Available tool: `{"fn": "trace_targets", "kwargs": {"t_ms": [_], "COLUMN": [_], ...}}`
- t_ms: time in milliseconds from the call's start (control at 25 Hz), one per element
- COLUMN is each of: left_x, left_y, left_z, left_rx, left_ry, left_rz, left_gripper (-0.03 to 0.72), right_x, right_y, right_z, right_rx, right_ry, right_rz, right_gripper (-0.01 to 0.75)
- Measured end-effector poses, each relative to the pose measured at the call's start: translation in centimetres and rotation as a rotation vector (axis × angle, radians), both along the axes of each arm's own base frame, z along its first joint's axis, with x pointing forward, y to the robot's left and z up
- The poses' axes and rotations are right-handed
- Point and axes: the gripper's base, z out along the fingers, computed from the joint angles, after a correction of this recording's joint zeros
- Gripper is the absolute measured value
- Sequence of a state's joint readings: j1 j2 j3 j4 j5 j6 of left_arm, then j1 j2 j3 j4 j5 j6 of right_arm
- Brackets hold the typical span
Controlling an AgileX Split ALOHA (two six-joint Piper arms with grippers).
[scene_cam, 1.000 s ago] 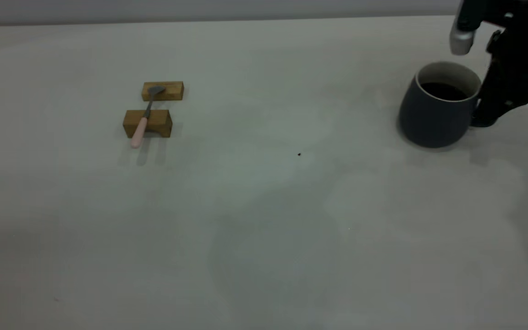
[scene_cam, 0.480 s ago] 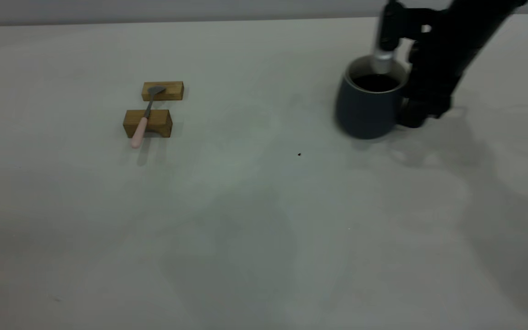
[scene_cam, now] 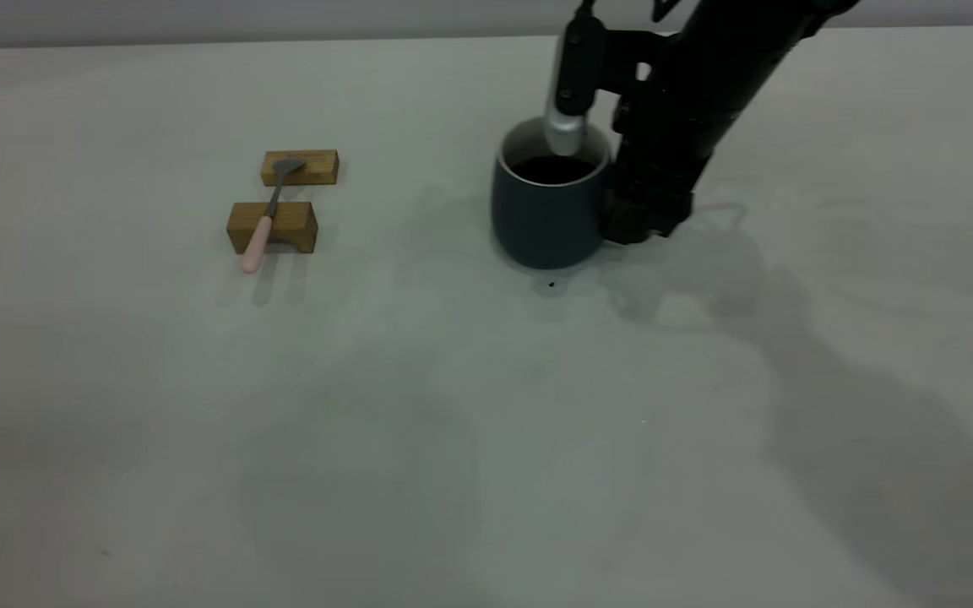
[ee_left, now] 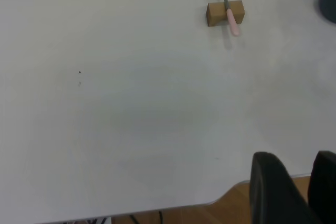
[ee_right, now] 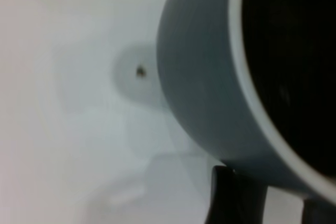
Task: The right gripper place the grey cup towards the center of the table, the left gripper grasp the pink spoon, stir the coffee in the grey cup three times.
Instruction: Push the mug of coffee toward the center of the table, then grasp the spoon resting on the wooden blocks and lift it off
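The grey cup [scene_cam: 546,224] stands near the middle of the table [scene_cam: 453,422] with dark coffee [scene_cam: 552,169] inside. My right gripper [scene_cam: 619,215] sits against the cup's right side, shut on the cup where its handle is hidden. The right wrist view shows the cup wall [ee_right: 199,77] and coffee [ee_right: 294,51] just beyond the right gripper [ee_right: 283,203]. The pink spoon [scene_cam: 260,230] lies across two wooden blocks at the left, bowl on the far one. My left gripper [ee_left: 299,182] hangs off the table's edge, open, far from the spoon [ee_left: 231,19].
The spoon rests on a far wooden block [scene_cam: 301,167] and a near one [scene_cam: 284,221]. A tiny dark speck [scene_cam: 551,285] lies just in front of the cup. A silver-grey part of the right arm [scene_cam: 564,135] hangs over the cup's rim.
The right gripper has carried the grey cup from the far right towards the table's centre. Spoon and blocks have not moved.
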State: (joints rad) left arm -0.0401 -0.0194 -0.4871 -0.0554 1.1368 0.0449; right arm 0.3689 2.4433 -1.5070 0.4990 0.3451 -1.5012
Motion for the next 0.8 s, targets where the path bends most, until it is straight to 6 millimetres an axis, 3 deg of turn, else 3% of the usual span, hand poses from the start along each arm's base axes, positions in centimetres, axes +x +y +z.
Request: {"fn": "trace_targets", "kwargs": {"t_ms": [240,440,640,800], "left_x": [0.0,0.0,0.0,0.0], "left_y": [0.0,0.0,0.0,0.0], "left_z": [0.0,0.0,0.0,0.0], "left_rx": [0.000,0.001,0.001,0.001], "left_ry": [0.000,0.000,0.000,0.000], "left_rz": [0.000,-0.001,-0.001,-0.001], "left_gripper": [0.244,0.244,0.244,0.244], "right_x": [-0.5,-0.8,-0.6,-2.1], "right_y": [2.6,2.9,2.0,1.4], "right_z": [0.4,1.1,6.0,12.6], "right_rx": [0.020,0.038,0.130,0.255], "right_ry": [-0.027,0.003,0.067,0.279], "right_rz": [0.048,0.047,-0.081,-0.342], "right_gripper": [0.547,0.547,0.547,0.547]}}
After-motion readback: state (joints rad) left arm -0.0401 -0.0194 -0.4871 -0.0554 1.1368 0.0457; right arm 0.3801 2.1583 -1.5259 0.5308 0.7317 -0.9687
